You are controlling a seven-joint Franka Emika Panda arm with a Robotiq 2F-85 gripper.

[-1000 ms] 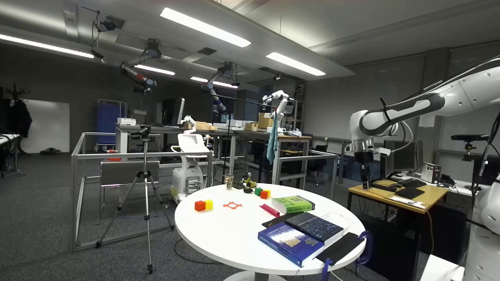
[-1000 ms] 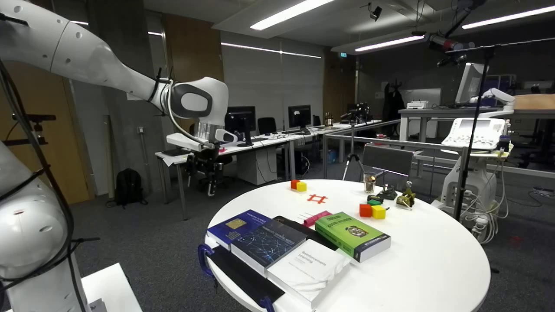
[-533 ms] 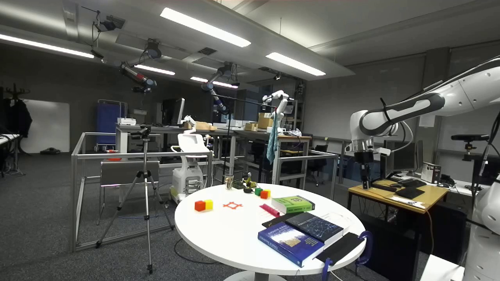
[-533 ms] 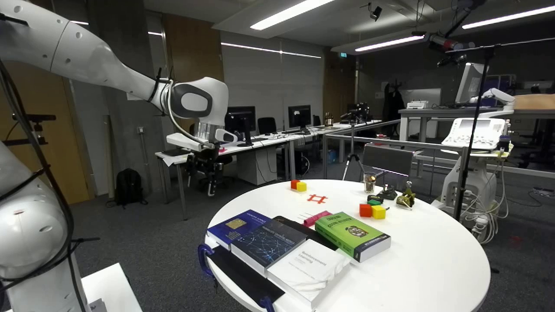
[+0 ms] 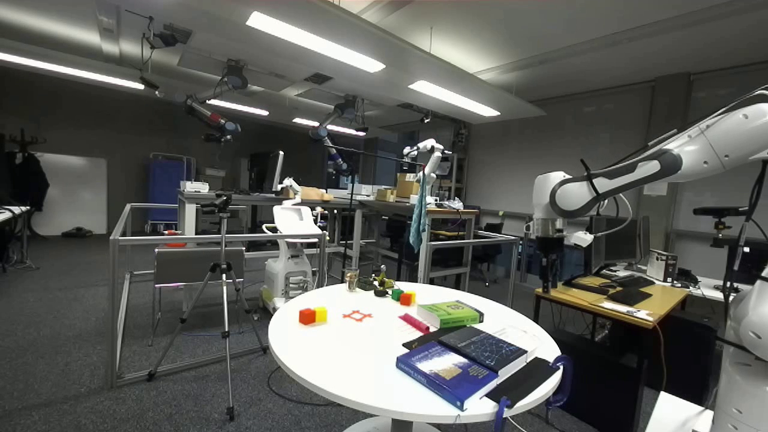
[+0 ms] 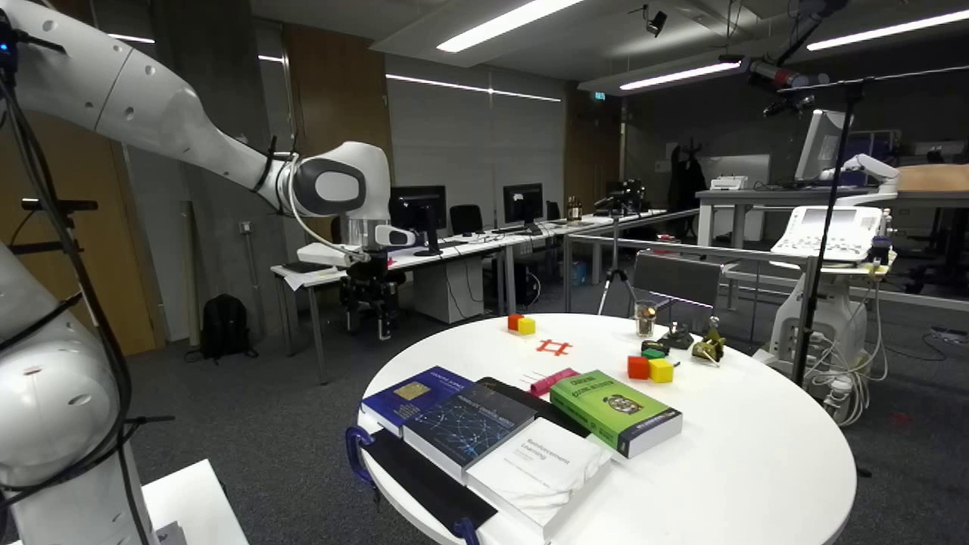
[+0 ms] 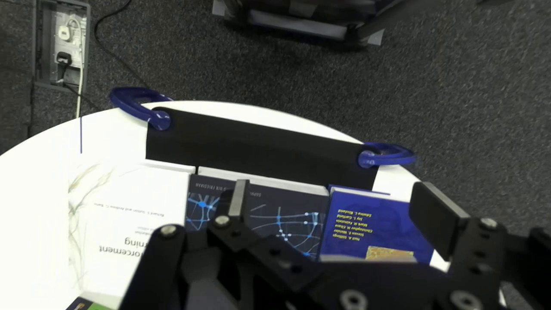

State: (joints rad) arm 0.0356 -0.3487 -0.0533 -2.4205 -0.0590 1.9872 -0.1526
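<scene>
Gripper [image 7: 337, 206]: fingers [image 7: 431, 219] spread wide, above book level
Blue book [image 7: 366, 224]: below, between the fingers in the wrist view
Dark book [image 7: 290, 219]: beside it, partly behind a finger
White book [image 7: 133, 193]: past the dark one (lettering inverted in that view)
Green book [image 6: 617, 409]: farther across the table [image 6: 757, 454]

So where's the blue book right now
In an exterior view, the blue book lies on the left side of the round white table, just left of the dark network-patterned book and near a blue clamp.
</scene>
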